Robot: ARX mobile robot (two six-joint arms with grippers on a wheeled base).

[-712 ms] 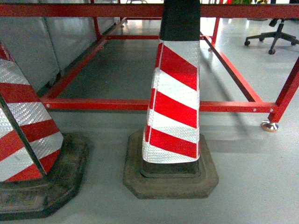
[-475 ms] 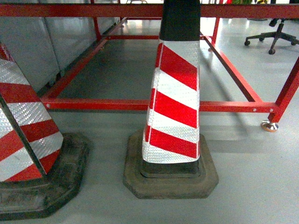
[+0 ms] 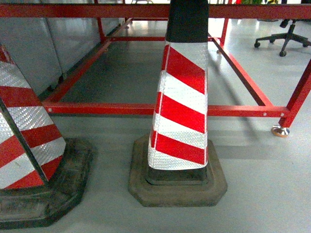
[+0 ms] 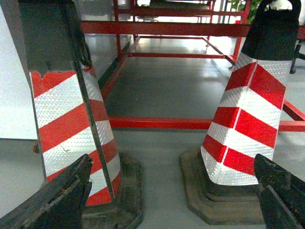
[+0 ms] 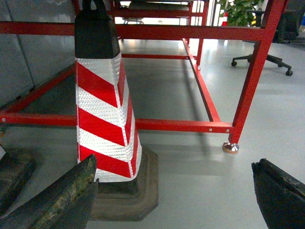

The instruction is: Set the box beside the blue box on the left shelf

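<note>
Grey polished floor (image 3: 262, 184) fills the scene, with grey panelled walls (image 3: 29, 53) at about ten o'clock in the head view. Two traffic cones with red and white reflective stripes stand on dark rubber bases: one cone (image 3: 181, 111) sits at the centre of the head view, its black top cut off by the upper edge, and a second cone (image 3: 24, 141) stands at about eight o'clock, near the first but apart from it. Behind both runs a red tubular frame (image 3: 146, 109), its low rail crossing just beyond the cones and a metal foot (image 3: 280, 130) resting on the floor at three o'clock. A black office chair (image 3: 284, 39) stands well off at two o'clock, and a green plant (image 5: 240, 12) shows in the right wrist view at one o'clock.

The left gripper (image 4: 171, 200) has its dark fingers spread wide at the bottom corners of its view, with nothing between them. The right gripper (image 5: 176, 195) is likewise spread wide and holds nothing.

Neither the blue crate nor the roller shelf shows in any view.
</note>
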